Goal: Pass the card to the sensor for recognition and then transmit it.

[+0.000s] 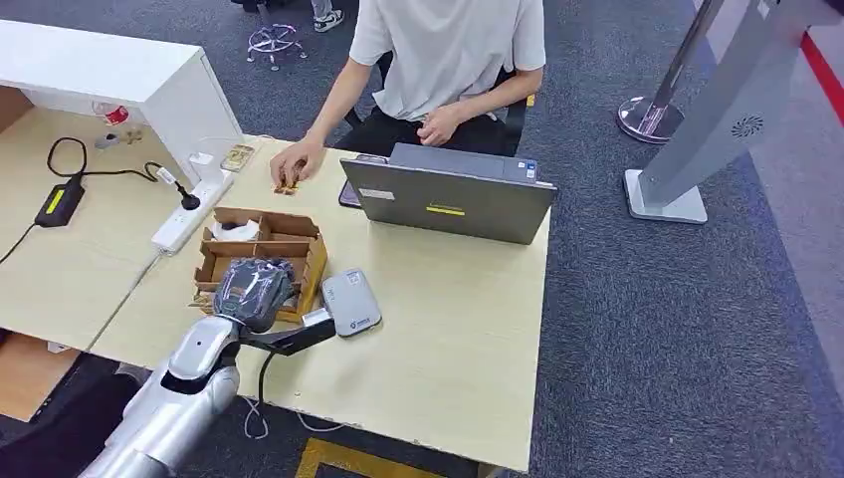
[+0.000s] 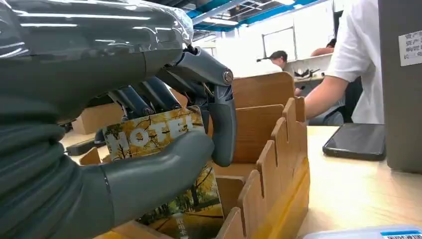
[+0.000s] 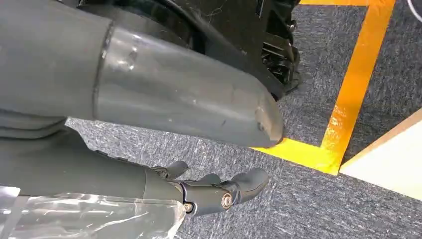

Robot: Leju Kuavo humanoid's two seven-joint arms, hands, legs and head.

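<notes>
Now glossy card (image 2: 154, 134), grey robot hand (image 2: 164, 149) gripping

Box (image 1: 311, 261) walls hem the left hand (image 1: 253, 289).

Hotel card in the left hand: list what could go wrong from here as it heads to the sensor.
1. The left hand holds the hotel card inside the wooden box; lifting at an angle could catch the card on the notched dividers.
2. Thumb and fingers cover only part of the card, so it may slip.
3. The grey sensor lies right beside the box; the hand could nudge it while swinging over.
</notes>
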